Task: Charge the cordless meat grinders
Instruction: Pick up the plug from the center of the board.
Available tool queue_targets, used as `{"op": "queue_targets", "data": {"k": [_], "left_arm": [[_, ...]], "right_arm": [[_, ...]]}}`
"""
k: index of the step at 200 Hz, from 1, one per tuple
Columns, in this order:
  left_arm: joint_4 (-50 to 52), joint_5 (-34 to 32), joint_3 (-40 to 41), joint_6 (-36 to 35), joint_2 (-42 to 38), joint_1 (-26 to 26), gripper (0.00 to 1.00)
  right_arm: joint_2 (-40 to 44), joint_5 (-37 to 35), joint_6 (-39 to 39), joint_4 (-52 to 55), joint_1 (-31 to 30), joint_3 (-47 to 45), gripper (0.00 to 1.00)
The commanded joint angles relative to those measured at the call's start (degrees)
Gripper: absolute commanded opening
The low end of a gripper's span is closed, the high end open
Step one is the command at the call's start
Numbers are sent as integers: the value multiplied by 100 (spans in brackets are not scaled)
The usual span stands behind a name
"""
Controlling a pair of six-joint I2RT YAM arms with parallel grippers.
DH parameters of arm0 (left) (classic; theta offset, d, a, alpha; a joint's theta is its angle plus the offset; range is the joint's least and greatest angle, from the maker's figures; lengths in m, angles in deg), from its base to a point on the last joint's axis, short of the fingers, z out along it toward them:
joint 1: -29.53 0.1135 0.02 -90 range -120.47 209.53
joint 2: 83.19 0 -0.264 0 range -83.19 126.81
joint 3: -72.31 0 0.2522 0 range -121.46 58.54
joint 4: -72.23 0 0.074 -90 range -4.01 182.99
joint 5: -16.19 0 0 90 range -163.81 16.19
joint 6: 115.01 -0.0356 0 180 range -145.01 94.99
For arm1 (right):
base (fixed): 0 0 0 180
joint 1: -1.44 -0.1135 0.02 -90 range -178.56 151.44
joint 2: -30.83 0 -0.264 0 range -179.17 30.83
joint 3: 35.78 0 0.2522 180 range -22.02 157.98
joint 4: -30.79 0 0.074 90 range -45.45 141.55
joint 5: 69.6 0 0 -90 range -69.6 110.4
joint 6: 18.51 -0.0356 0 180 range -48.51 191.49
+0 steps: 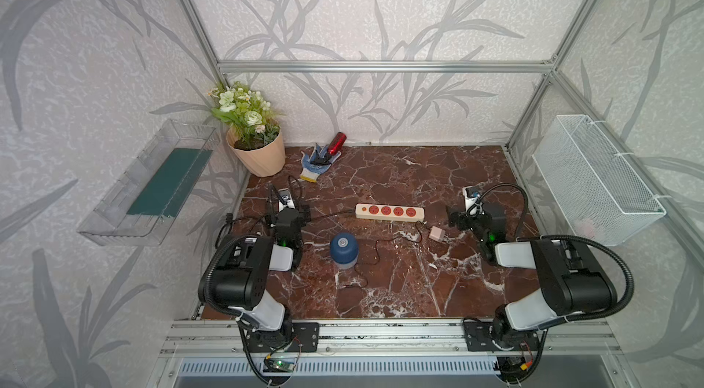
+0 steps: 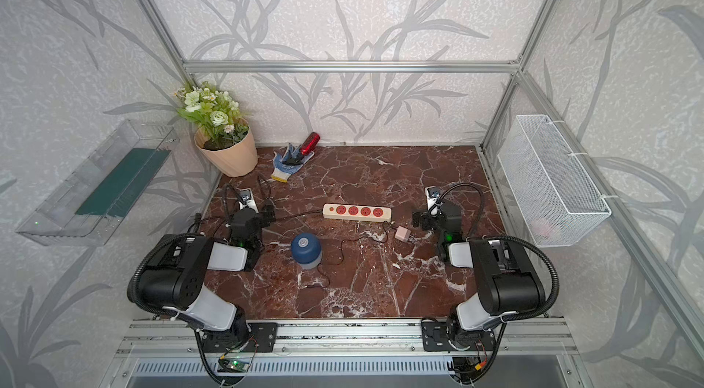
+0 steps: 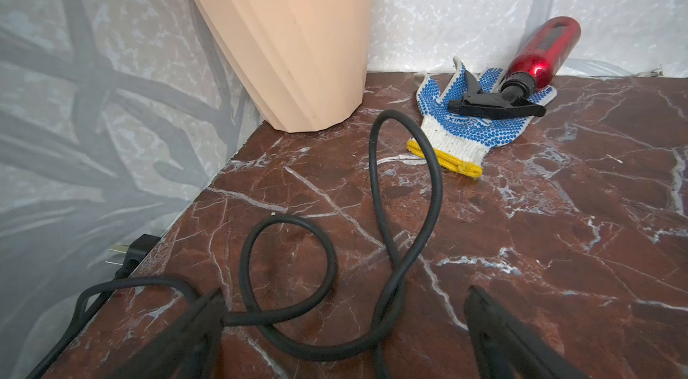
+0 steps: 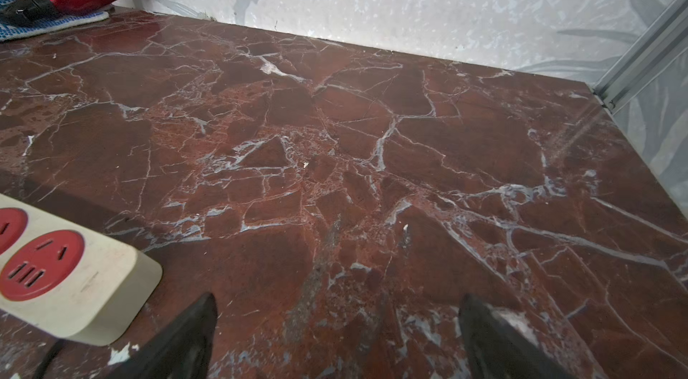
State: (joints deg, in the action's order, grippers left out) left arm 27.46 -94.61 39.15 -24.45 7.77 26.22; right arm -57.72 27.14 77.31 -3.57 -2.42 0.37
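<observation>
Red-brown marble desk [image 1: 419,283]: cordless meat grinder [image 1: 344,249] stands upright near the front centre, before the power strip [image 1: 389,212]. Glove [image 3: 469,127] lettering starts "XIM"; the remainder is illegible beneath the spray bottle [image 3: 536,53] trigger. Both left jaws and right jaws stand wide, empty.

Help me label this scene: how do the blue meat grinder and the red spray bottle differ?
The meat grinder is squat, dark blue over a pale cup; the spray bottle is slim, red with a black trigger. The grinder stands upright; the bottle leans against the back wall, its head on a glove. Neither is held.
</observation>
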Motion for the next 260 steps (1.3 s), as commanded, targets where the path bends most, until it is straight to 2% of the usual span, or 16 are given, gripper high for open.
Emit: {"op": "queue_targets", "data": {"k": [1, 69, 91, 200, 212, 229, 245, 260], "left_arm": [[7, 63, -74, 52, -48, 24, 99], [26, 74, -92, 49, -43, 23, 99], [371, 380, -195, 213, -116, 199, 99], [293, 399, -180, 180, -97, 208, 99], [414, 497, -179, 117, -258, 192, 99], [898, 481, -203, 138, -713, 191, 99], [1089, 368, -140, 121, -1130, 153, 99], [1499, 72, -235, 103, -1515, 55, 99]], "right_arm": [[14, 46, -13, -49, -10, 72, 99], [14, 46, -20, -49, -4, 72, 99], [22, 46, -4, -40, -10, 77, 99], [22, 46, -11, -40, -10, 72, 99], [22, 18, -23, -48, -10, 72, 99], [97, -420, -246, -140, -10, 89, 99], [357, -378, -228, 487, -3, 313, 99], [666, -417, -192, 1562, -10, 666, 99]]}}
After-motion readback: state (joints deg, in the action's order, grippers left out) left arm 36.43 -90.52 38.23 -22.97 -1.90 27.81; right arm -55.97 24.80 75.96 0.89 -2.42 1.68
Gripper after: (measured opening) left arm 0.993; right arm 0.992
